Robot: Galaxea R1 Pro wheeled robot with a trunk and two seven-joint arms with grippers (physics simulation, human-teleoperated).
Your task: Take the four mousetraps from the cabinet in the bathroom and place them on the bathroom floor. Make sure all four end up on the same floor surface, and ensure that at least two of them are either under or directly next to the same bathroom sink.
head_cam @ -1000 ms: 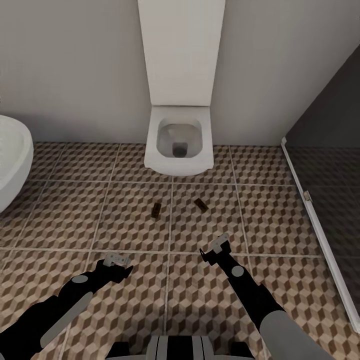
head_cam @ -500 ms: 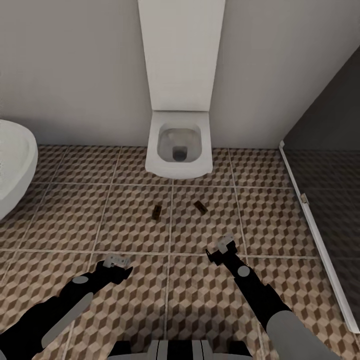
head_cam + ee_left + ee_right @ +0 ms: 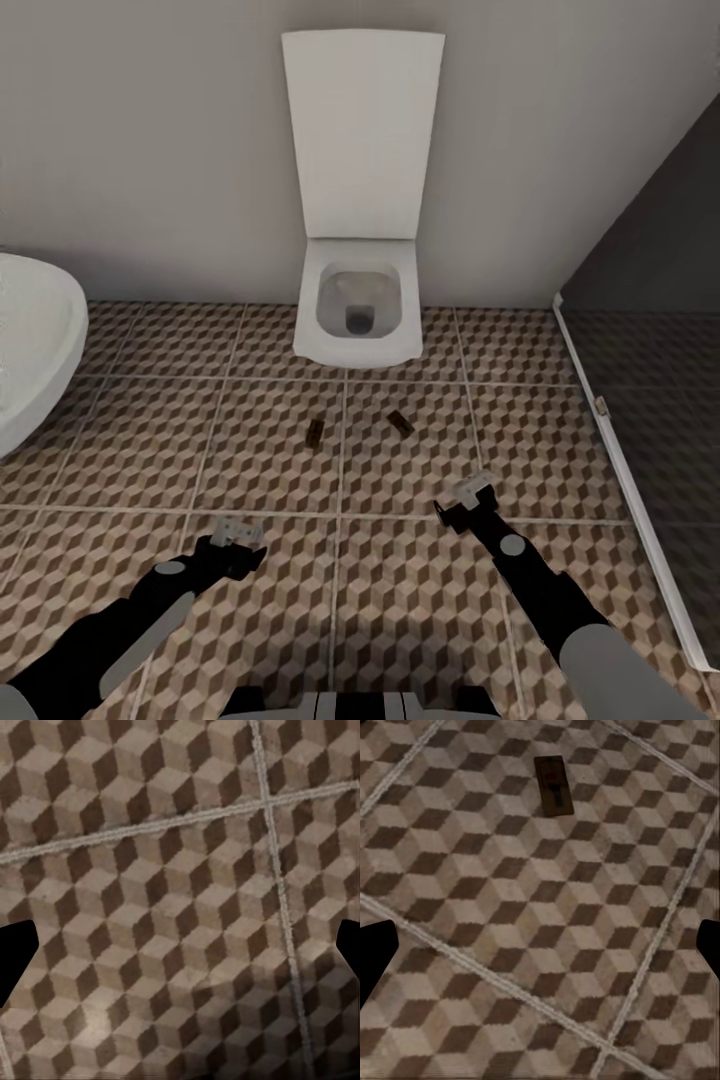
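Two mousetraps lie flat on the cube-patterned bathroom floor (image 3: pixel 250 440) in front of the toilet. One mousetrap (image 3: pixel 314 432) is to the left, the other mousetrap (image 3: pixel 401 423) to the right. In the right wrist view a single mousetrap (image 3: pixel 553 786) rests on the tiles ahead of the fingers. My left gripper (image 3: pixel 237 533) hovers low over the floor, open and empty, its dark fingertips (image 3: pixel 16 956) spread wide. My right gripper (image 3: pixel 470 497) is also open and empty, short of the right trap, with its fingertips (image 3: pixel 375 952) far apart. The cabinet is out of view, and the sink is only partly in view.
A white toilet (image 3: pixel 358 315) with its lid raised stands against the back wall. A white rounded sink (image 3: pixel 30 350) juts in at the left. On the right, a white threshold strip (image 3: pixel 620 470) borders a dark glass enclosure.
The whole picture has shifted: the camera has drawn back, so the toilet looks smaller and its lid top shows. My right gripper sits further right in the picture. The traps lie unmoved.
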